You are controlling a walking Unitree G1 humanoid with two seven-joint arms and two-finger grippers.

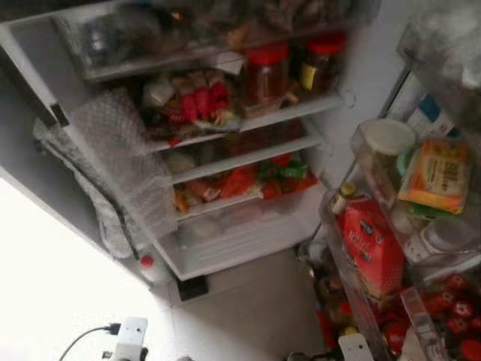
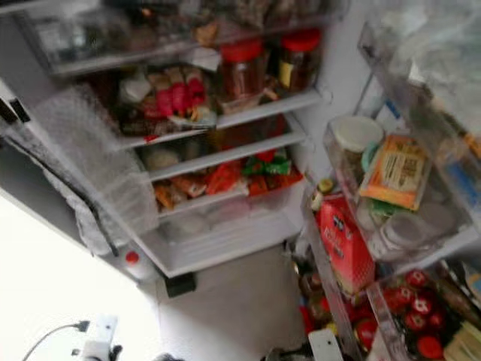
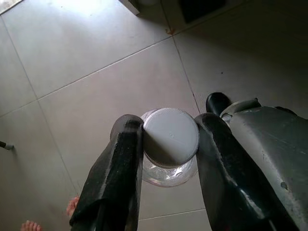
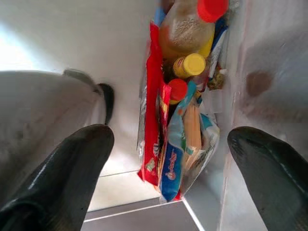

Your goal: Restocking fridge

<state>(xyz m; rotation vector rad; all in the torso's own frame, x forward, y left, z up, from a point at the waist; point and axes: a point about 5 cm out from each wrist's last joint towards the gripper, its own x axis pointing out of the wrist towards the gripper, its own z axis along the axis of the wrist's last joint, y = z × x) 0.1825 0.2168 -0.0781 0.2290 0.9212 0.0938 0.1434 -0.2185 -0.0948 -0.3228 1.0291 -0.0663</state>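
My left gripper [image 3: 171,131] is shut on a clear jar with a pale grey ribbed lid [image 3: 171,137], held over the tiled floor [image 3: 96,72]. My right gripper [image 4: 171,139] is open, its fingers [image 4: 72,163] wide apart. It faces a door shelf packed with a red-capped bottle [image 4: 190,29], a yellow-capped bottle [image 4: 189,65] and snack packets [image 4: 173,163]. The fridge [image 1: 248,158] stands open ahead. Red-lidded jars [image 1: 267,71] sit on an upper shelf and orange and green packets [image 1: 255,180] lower down.
The open door on the right holds a red carton [image 1: 372,248], a white-lidded tub [image 1: 385,139], an orange packet [image 1: 436,177] and red-capped items [image 1: 451,304]. Bubble wrap [image 1: 120,158] hangs at the fridge's left. A person's bare toes [image 3: 30,225] rest on the tiles.
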